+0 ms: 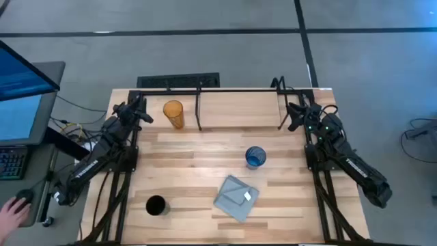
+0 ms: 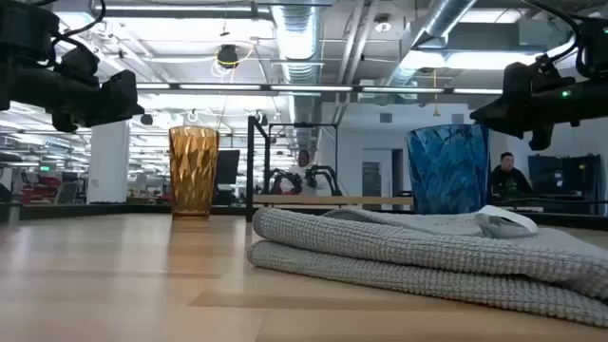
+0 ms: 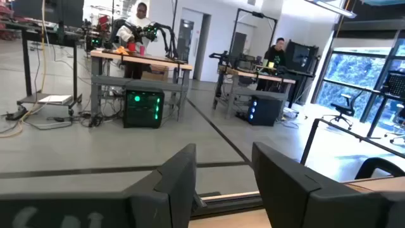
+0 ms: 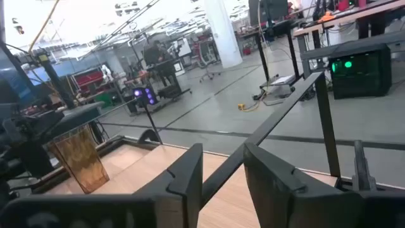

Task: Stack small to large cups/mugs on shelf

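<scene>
Three cups sit unstacked: amber tumbler (image 1: 173, 113), blue cup (image 1: 255, 157), black cup (image 1: 156, 205) (left gripper (image 1: 141, 113) and right gripper (image 1: 295, 113) both spread, empty).

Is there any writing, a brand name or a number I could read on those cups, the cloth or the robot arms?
None can be read.
Amber tumbler, blue cup, black cup: no print visible.
Grey cloth: a pale tag, nothing legible on it.
Left arm and right arm: faint pale marks, too small to read.
Monitor: blurred.
</scene>
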